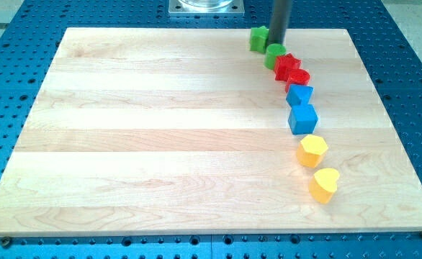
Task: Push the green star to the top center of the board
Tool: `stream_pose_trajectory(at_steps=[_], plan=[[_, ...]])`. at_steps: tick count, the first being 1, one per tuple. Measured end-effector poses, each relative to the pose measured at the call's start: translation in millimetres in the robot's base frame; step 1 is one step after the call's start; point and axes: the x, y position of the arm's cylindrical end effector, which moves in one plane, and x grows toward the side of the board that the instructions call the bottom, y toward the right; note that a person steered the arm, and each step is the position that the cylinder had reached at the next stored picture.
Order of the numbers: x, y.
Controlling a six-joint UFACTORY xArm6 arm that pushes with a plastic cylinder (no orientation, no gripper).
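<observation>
While my tip (276, 43) sits wedged between the green star (258, 39) and the green round block (274, 55), no claw exists — just a bare rod, holding nothing. Star's at the board's (160, 129) top edge, right of center — push crookedly and it could slip off, or drag the red blocks (290, 68) along.

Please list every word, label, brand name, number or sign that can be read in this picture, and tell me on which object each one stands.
None: no readable text appears in the camera view.
The wooden board, the blue perforated table and the metal base at the view's top carry no writing.
The green, red, blue and yellow blocks are plain.
My tip bears no mark.
</observation>
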Motion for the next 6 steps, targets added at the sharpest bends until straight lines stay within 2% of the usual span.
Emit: stream_pose_trajectory(at_steps=[1, 2, 3, 4, 6], plan=[[0, 7], [-9, 58], [-33, 42], [-35, -4], [-33, -19]])
